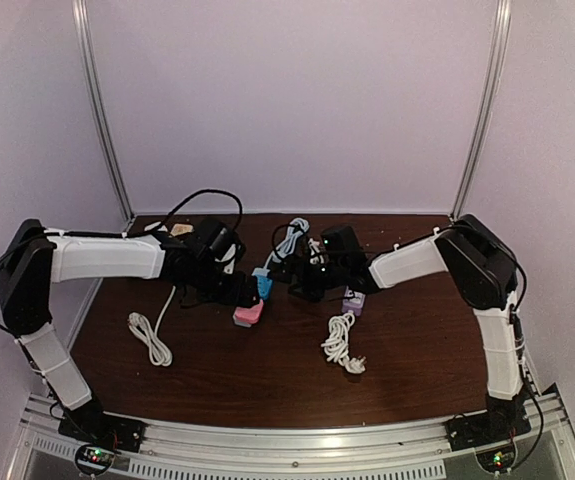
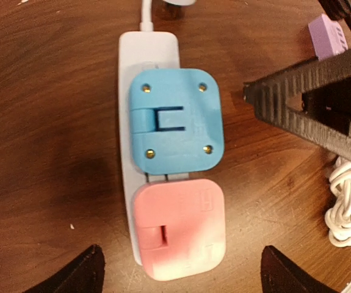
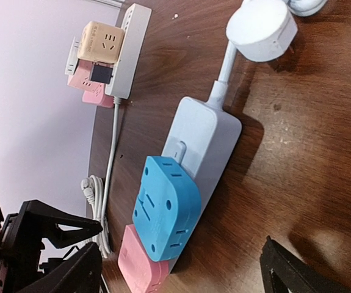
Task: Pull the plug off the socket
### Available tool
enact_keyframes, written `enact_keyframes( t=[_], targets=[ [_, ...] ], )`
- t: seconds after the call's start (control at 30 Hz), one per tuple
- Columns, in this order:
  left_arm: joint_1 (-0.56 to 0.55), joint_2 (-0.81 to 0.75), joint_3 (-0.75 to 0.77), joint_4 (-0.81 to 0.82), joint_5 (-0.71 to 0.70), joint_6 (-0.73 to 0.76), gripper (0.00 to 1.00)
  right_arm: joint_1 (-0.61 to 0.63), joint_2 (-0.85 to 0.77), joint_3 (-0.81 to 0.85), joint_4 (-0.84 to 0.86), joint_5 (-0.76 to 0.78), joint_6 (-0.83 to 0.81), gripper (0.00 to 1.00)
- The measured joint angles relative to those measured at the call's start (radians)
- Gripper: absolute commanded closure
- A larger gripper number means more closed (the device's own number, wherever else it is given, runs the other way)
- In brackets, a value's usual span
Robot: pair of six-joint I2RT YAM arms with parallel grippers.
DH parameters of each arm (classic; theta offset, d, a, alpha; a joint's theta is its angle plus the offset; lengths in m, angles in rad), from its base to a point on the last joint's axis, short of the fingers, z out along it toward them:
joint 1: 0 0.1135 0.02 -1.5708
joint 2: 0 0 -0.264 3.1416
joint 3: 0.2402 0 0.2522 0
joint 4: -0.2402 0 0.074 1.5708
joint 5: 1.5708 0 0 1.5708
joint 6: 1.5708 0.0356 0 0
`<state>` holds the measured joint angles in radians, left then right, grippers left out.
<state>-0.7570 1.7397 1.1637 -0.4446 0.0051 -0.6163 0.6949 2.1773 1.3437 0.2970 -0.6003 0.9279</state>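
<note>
Left coiled cable [image 1: 150,338]: a white bundle, laid on the tabletop [image 1: 267,385] at 7 o'clock from the left gripper, well apart from the power strip.
Second strip [image 3: 129,49]: set at the back left of the tabletop; a beige cube adapter [image 3: 102,39] and pink adapters [image 3: 86,85] are carried on it.
Left gripper [image 2: 180,256]: held open above the near end of the power strip. Its fingers [image 2: 80,274] are spread wide, and bare tabletop is seen between each of them and the pink plug.
Power strip [image 2: 149,52]: white, laid flat mid-tabletop. Its long axis is run from 7 to 1 o'clock in the top view and from 6 to 12 o'clock in the left wrist view, with the cord end pointed to 12 there.
Pink plug [image 2: 178,227]: seated on the strip's near end, at 6 o'clock from the blue plug and just beside it.
Blue plug [image 2: 176,120]: squarish with rounded corners, laid on the strip and overhung toward 3 o'clock in the left wrist view. Whether its pins are fully seated cannot be told.
Round white plug [image 3: 260,27]: joined to the strip's cord, laid on the tabletop past the strip's far end.
Right gripper [image 3: 183,256]: held open with nothing grasped, at 3 o'clock from the blue plug in the top view and close to it.
Purple adapter [image 1: 355,300]: set on the tabletop at 4 o'clock from the right gripper.
Right coiled cable [image 1: 342,345]: white, laid at 6 o'clock from the purple adapter.
</note>
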Motion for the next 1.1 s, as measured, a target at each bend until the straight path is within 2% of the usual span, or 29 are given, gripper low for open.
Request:
enact_keyframes(
  t=[0.13,0.27,0.5,0.87,1.1],
  targets=[
    [0.062,-0.047,-0.082,0.049,0.058,-0.011,0.27,0.007,0.029,0.012,0.042,-0.028,0.029,0.17],
    [0.107,-0.037,-0.146,0.089,0.130,-0.019,0.32,0.013,0.053,0.013,0.083,-0.051,0.057,0.28],
    [0.116,-0.012,-0.162,0.164,0.206,-0.026,0.42,0.014,0.100,0.028,0.148,-0.081,0.117,0.38],
    [0.139,0.007,-0.184,0.236,0.246,-0.033,0.60,0.021,0.159,0.074,0.231,-0.122,0.204,0.54],
    [0.139,0.007,-0.188,0.257,0.247,-0.033,0.68,0.029,0.194,0.094,0.282,-0.143,0.270,0.77]
  ],
)
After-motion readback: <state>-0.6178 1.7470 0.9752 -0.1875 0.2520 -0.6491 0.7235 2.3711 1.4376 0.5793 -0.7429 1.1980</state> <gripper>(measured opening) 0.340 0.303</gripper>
